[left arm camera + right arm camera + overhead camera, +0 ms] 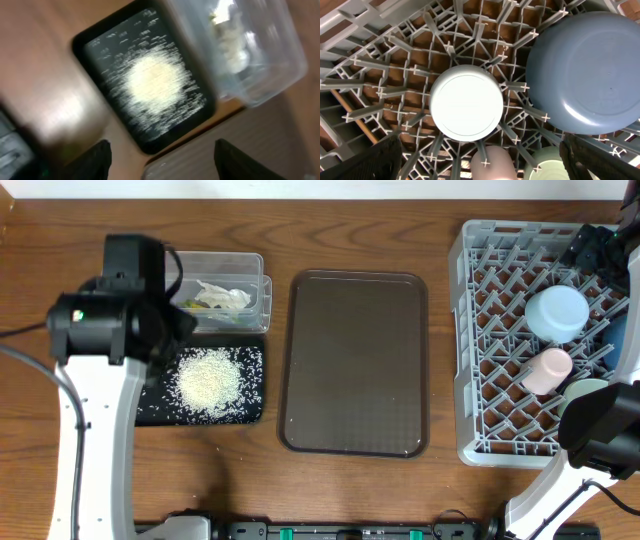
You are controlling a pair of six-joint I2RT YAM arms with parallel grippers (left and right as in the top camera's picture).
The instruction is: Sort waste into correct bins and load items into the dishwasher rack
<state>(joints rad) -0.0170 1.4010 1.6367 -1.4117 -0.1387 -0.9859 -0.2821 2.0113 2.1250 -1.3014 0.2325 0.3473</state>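
Observation:
The heap of rice (208,380) lies in the black tray (252,408). The crumpled tissue (222,297) and the yellow-green wrapper (190,304) lie in the clear tub (255,280). In the grey dishwasher rack (478,350) are the upturned light-blue bowl (557,313), the pink cup (547,370) and the mint bowl (587,390). The dark-blue bowl (587,75) shows in the right wrist view beside the light-blue bowl (466,102). My left gripper (162,162) is open and empty above the black tray (90,42) and rice (152,82); that view is blurred. My right gripper (482,162) is open and empty above the rack.
The larger brown serving tray (355,365) lies between the bins and the rack; its corner shows in the left wrist view (200,160). My left arm (115,315) covers the left ends of both bins. My right arm (600,245) covers the rack's far right corner.

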